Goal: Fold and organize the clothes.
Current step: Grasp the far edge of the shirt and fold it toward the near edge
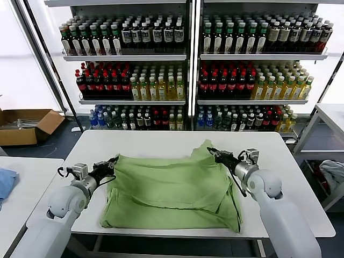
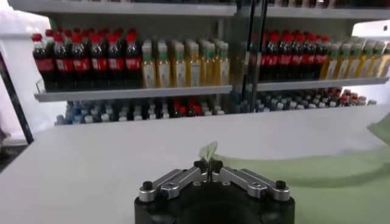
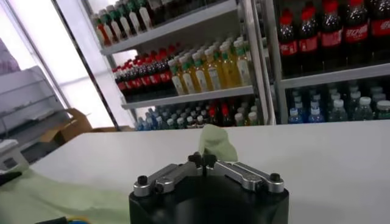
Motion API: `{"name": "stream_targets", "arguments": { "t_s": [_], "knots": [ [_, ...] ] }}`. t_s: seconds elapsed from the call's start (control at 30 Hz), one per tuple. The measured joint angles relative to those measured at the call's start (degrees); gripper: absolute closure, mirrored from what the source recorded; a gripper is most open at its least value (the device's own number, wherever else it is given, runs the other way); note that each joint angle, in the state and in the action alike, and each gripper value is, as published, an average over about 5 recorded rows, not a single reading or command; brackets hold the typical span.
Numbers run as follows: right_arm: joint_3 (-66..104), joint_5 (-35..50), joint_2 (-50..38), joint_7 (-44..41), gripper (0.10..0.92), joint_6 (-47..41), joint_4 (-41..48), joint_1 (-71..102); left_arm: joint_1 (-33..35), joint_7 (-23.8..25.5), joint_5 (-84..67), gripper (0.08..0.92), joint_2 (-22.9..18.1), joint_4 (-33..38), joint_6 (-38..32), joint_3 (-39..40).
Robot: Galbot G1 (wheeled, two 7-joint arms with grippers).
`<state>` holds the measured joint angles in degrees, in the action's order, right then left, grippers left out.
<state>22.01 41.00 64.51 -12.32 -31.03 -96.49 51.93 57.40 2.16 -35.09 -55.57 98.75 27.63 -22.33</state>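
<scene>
Shirt point(image 1: 174, 189), light green, lies spread on the white table point(image 1: 150, 142); the left gripper point(image 1: 111, 164) and right gripper point(image 1: 213, 152) each pinch a far corner, apparently to fold it. Left wrist view: closed fingertips point(image 2: 208, 165) clamp a cloth tip. Right wrist view: closed fingertips point(image 3: 202, 160) clamp a green flap poking out beyond them.

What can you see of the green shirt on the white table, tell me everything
The green shirt is light green, soft-looking cotton, lying mostly flat and rumpled across the white table, its near hem by the front edge. The left hand is shut on its far left corner, the right hand shut on its far right corner, which is bunched upward. No print or buttons show.
</scene>
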Motion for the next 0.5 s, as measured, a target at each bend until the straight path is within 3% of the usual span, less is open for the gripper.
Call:
{"name": "stream_targets", "arguments": {
  "t_s": [0.5],
  "knots": [
    [9.50,-3.99,0.99,0.69,0.919,1.36,-16.04,22.98,16.03,0.40,3.99,0.908,-0.59,11.00,1.85,-5.59]
  ]
}}
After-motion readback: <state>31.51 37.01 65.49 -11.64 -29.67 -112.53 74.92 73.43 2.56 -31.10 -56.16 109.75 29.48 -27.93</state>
